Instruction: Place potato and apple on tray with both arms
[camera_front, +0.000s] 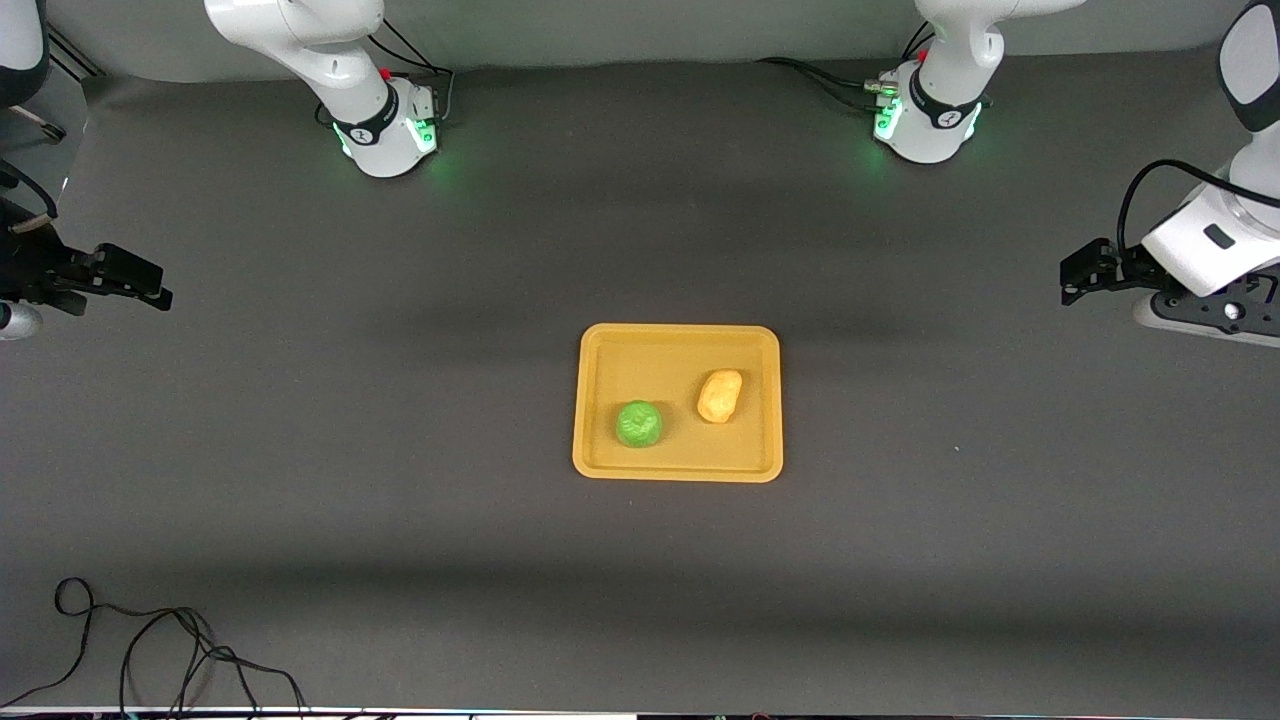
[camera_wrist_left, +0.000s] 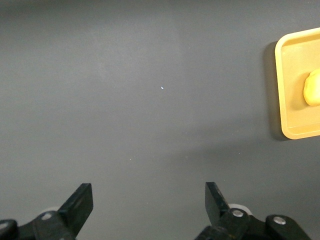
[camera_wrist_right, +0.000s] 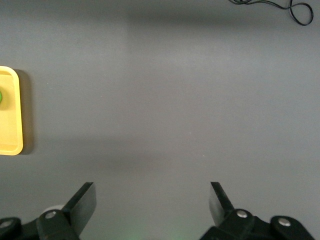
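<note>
The yellow-orange tray (camera_front: 610, 455) lies mid-table. The green apple (camera_front: 638, 424) and the paler potato (camera_front: 720, 395) both rest on it, apart from each other, the apple nearer the front camera. My left gripper (camera_front: 1078, 276) is open and empty, up over bare mat at the left arm's end of the table. My right gripper (camera_front: 140, 282) is open and empty over bare mat at the right arm's end. The left wrist view shows its open gripper (camera_wrist_left: 149, 200), a tray corner (camera_wrist_left: 290, 75) and part of the potato (camera_wrist_left: 313, 89). The right wrist view shows its open gripper (camera_wrist_right: 151, 200) and the tray's edge (camera_wrist_right: 11, 125).
A dark grey mat (camera_front: 400, 420) covers the table. A loose black cable (camera_front: 150, 650) lies near the front edge at the right arm's end; it also shows in the right wrist view (camera_wrist_right: 300, 11). The two arm bases (camera_front: 385, 130) (camera_front: 925, 125) stand along the top.
</note>
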